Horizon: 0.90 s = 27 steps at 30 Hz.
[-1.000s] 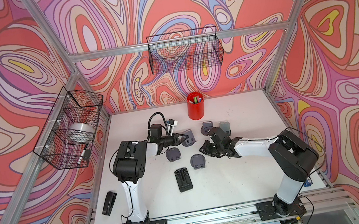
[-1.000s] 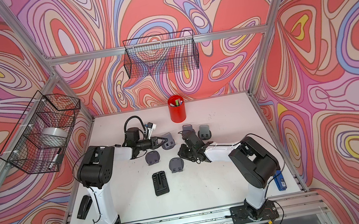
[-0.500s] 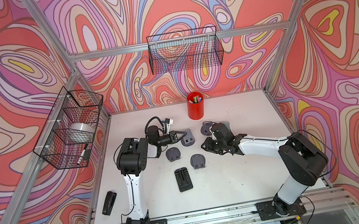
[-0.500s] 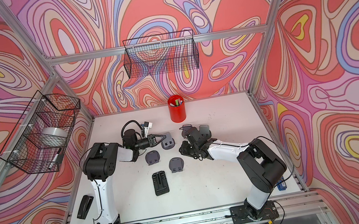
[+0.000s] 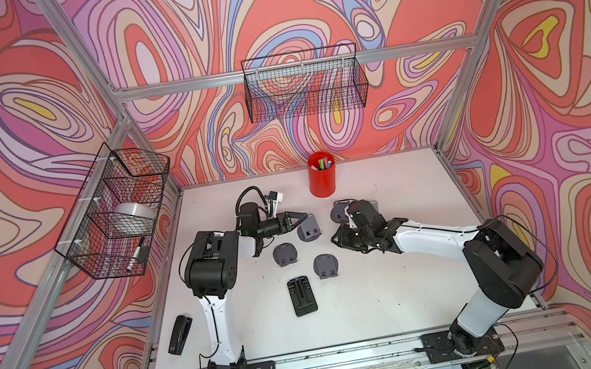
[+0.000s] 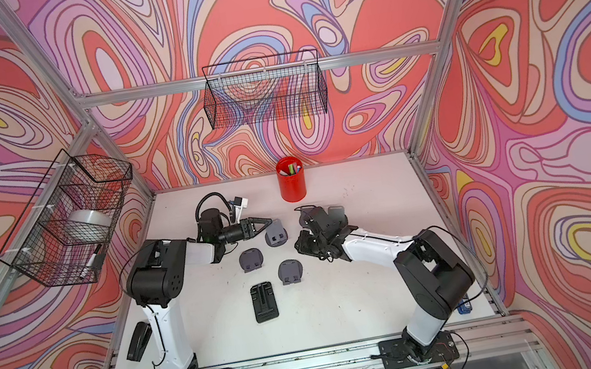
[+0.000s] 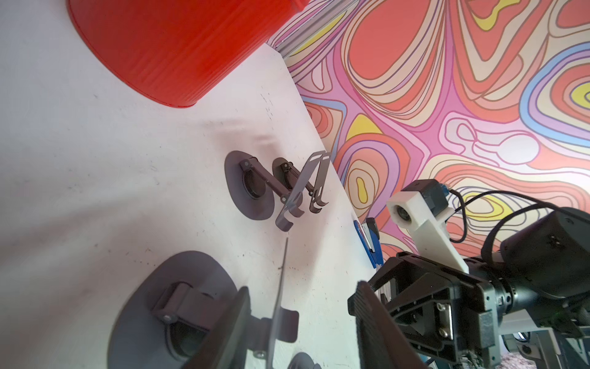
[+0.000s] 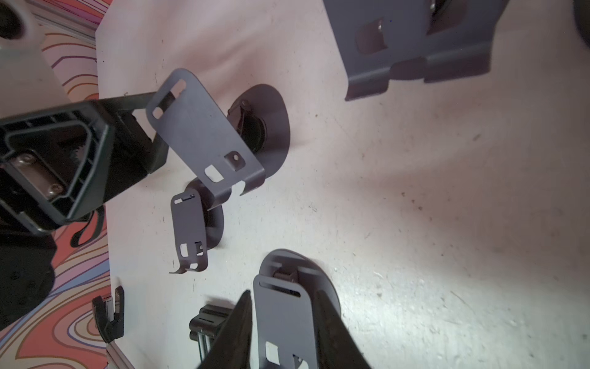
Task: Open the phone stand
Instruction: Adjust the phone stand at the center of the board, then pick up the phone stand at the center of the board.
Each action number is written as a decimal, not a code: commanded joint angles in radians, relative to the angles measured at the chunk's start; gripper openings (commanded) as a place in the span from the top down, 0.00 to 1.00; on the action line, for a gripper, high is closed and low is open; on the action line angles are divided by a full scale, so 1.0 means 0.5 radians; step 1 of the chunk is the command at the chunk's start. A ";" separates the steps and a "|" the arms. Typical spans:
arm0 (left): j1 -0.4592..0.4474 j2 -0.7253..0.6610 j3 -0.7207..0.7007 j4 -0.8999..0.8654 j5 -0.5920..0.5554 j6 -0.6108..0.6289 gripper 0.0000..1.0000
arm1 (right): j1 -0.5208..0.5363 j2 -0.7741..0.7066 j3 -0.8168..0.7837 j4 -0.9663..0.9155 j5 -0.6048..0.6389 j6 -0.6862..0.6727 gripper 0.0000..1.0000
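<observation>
Several grey phone stands lie mid-table. One stand [image 5: 309, 228] [image 6: 276, 233] is unfolded, its plate tilted up off the round base. My left gripper [image 5: 303, 217] [image 6: 267, 222] [image 7: 302, 287] is open around that plate [image 7: 279, 287], which sits near one finger and clear of the other. My right gripper [image 5: 334, 238] [image 6: 298, 247] [image 8: 283, 292] hovers open just behind a folded stand [image 5: 326, 265] [image 6: 290, 270]. In the right wrist view that stand's plate [image 8: 284, 322] fills the gap between the fingers, but both top views show the gripper apart from it.
A red pen cup [image 5: 321, 175] stands at the back. Unfolded stands [image 5: 340, 210] sit behind the right gripper and another stand [image 5: 284, 253] lies under the left arm. A black stand [image 5: 302, 296] lies nearer the front and a stapler [image 5: 180, 334] front left. Wire baskets [image 5: 304, 83] hang on the walls.
The left gripper was shut on its stand's plate and has now opened, leaving the plate tilted up. The right gripper drifted slightly back and its fingers spread a little.
</observation>
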State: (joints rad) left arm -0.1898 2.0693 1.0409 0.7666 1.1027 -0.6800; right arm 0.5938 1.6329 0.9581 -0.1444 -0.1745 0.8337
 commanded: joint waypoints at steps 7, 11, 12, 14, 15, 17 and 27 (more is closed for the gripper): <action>0.011 -0.586 0.128 -1.200 -0.592 0.547 0.43 | 0.082 -0.043 0.313 -0.543 0.208 -0.135 0.40; 0.011 -0.852 0.067 -1.452 -0.823 0.579 0.27 | 0.214 0.079 0.459 -0.744 0.316 -0.073 0.25; 0.011 -0.916 0.048 -1.490 -0.861 0.575 0.22 | 0.247 0.115 0.492 -0.778 0.339 -0.048 0.23; 0.011 -1.068 -0.002 -1.577 -0.959 0.548 0.09 | 0.328 0.205 0.580 -0.884 0.387 -0.002 0.20; 0.011 -1.136 -0.019 -1.619 -0.987 0.544 0.03 | 0.360 0.248 0.623 -0.938 0.413 0.021 0.19; 0.011 -1.292 -0.055 -1.708 -1.064 0.528 0.00 | 0.422 0.362 0.691 -1.016 0.435 0.072 0.18; 0.011 -1.832 -0.088 -2.121 -1.444 0.485 0.00 | 0.497 0.592 0.797 -1.177 0.460 0.179 0.18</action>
State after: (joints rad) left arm -0.1898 1.1774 0.9863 -0.1612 0.4637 -0.4446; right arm 0.8394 1.9175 1.3262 -0.6891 0.0246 0.8967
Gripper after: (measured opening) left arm 0.999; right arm 0.819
